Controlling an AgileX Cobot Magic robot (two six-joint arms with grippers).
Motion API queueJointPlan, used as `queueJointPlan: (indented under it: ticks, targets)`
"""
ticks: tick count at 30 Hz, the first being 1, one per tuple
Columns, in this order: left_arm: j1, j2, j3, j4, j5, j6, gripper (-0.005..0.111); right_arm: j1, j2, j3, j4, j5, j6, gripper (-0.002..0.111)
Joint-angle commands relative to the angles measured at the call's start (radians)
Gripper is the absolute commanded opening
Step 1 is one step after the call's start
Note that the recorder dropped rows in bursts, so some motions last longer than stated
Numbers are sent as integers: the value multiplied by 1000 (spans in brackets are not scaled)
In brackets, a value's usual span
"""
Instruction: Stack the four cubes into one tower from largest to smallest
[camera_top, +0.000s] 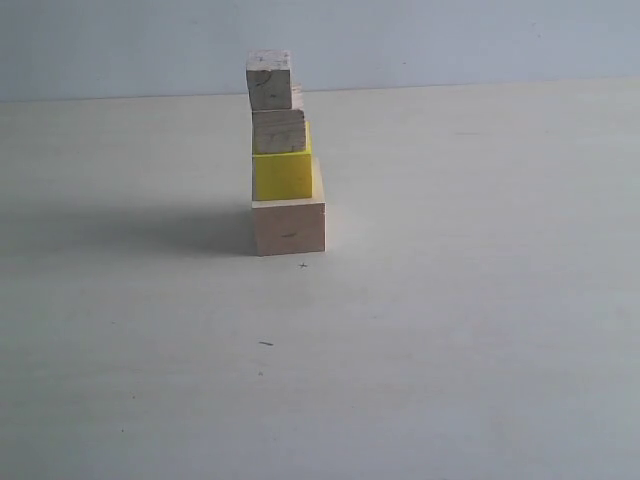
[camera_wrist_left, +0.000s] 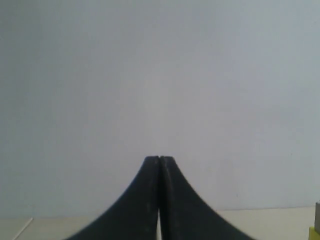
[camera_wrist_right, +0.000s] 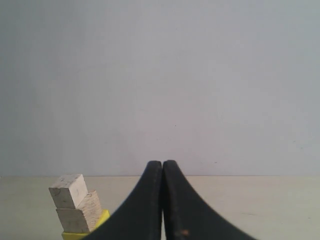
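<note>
In the exterior view the tower stands on the table, left of centre: a large pale wooden cube (camera_top: 289, 228) at the base, a yellow cube (camera_top: 283, 176) on it, a smaller grained wooden cube (camera_top: 279, 131) above, and the smallest wooden cube (camera_top: 270, 79) uppermost, set slightly to the left. No gripper shows in that view. My left gripper (camera_wrist_left: 159, 159) is shut and empty, facing the pale wall. My right gripper (camera_wrist_right: 162, 163) is shut and empty too; beside it appear the smallest cube (camera_wrist_right: 68, 190), the grained cube (camera_wrist_right: 79, 214) and a sliver of the yellow cube (camera_wrist_right: 75, 235).
The pale table (camera_top: 450, 330) spreads around the tower, with a small dark mark (camera_top: 265, 343) on it in front. A light blue-grey wall (camera_top: 450, 40) rises behind. A shadow lies on the table to the tower's left.
</note>
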Motion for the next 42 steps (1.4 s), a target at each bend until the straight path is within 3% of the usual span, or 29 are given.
queueJointPlan:
  ticks: [1, 4, 8, 16, 24, 29, 42]
  targets:
    - [3, -18, 61, 378, 10, -508, 0, -2, -4, 6, -5, 8, 1, 0]
    - [3, -50, 107, 585, 10, -787, 0, -2, -4, 6, -5, 8, 1, 0]
    - [-6, -63, 177, 678, 10, -965, 0, -2, -4, 6, -5, 8, 1, 0]
    - [-20, -63, 269, 710, 29, -966, 0, -2, -4, 6, -5, 8, 1, 0]
    - [-87, -63, 316, 814, 37, -956, 0, -2, -4, 6, -5, -9, 1, 0]
    - [-89, -63, 316, 845, 141, -956, 0, -2, -4, 6, 11, -9, 1, 0]
    - [-89, -63, 316, 894, 135, -956, 0, -2, -4, 6, 11, -9, 1, 0]
